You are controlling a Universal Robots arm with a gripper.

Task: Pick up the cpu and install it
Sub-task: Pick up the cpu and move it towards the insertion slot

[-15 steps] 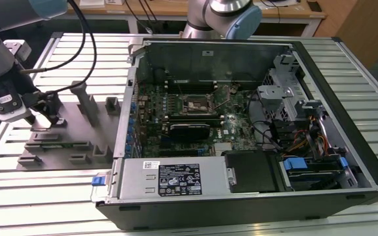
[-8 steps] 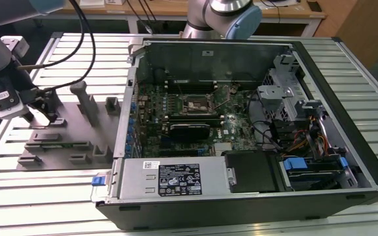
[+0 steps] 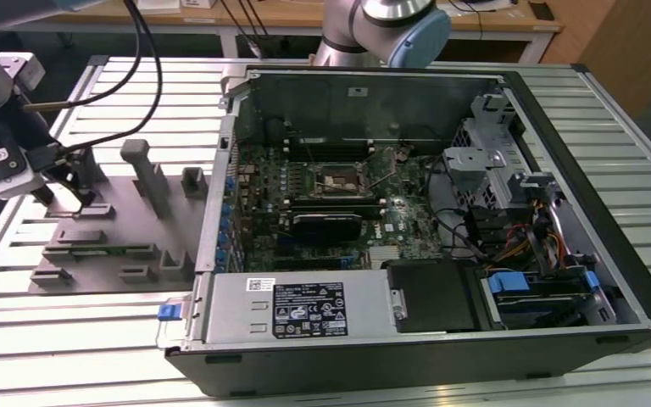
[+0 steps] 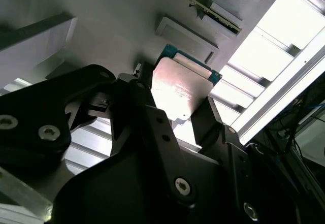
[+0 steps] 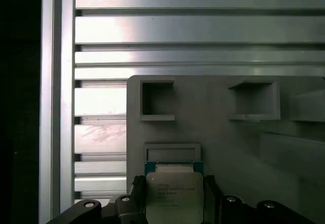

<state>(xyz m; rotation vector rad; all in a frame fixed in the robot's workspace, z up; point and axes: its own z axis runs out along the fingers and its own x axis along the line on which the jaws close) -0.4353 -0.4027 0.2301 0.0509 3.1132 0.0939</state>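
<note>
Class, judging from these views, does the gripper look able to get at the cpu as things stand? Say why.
Probably yes. In both wrist views the gripper has its fingers on two opposite edges of the cpu, seemingly closed on it, over the grey fixture tray; nothing lies between.

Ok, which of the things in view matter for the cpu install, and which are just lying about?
In the job: the cpu, held by the gripper; grey fixture tray; motherboard socket.
Just lying about: power supply, drive cage, cables.
</note>
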